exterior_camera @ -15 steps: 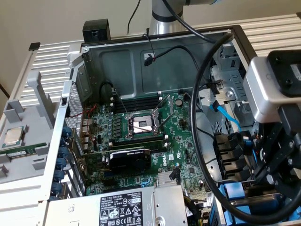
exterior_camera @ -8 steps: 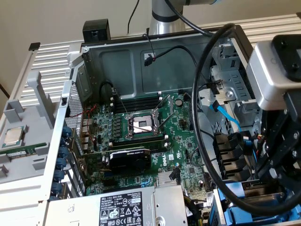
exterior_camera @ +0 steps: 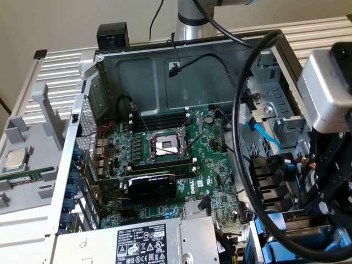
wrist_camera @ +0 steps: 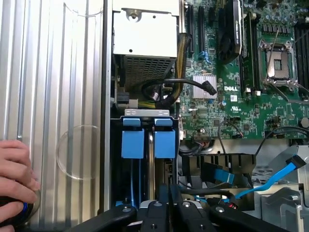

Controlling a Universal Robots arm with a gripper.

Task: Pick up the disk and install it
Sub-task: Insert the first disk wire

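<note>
Disk (wrist_camera: 164, 143): blue plastic carrier, edge-on, standing upright in the drive bay (wrist_camera: 147, 112) beside a second blue carrier (wrist_camera: 133, 143). It sits straight ahead of the gripper (wrist_camera: 169, 205), close. Fingers pressed together; can't tell if they grip anything.

The ribbed table (wrist_camera: 53, 72) is brushed, matt metal. The carrier tabs (wrist_camera: 133, 143) look like smooth blue plastic; the gripper (wrist_camera: 169, 198) is matt black.
</note>
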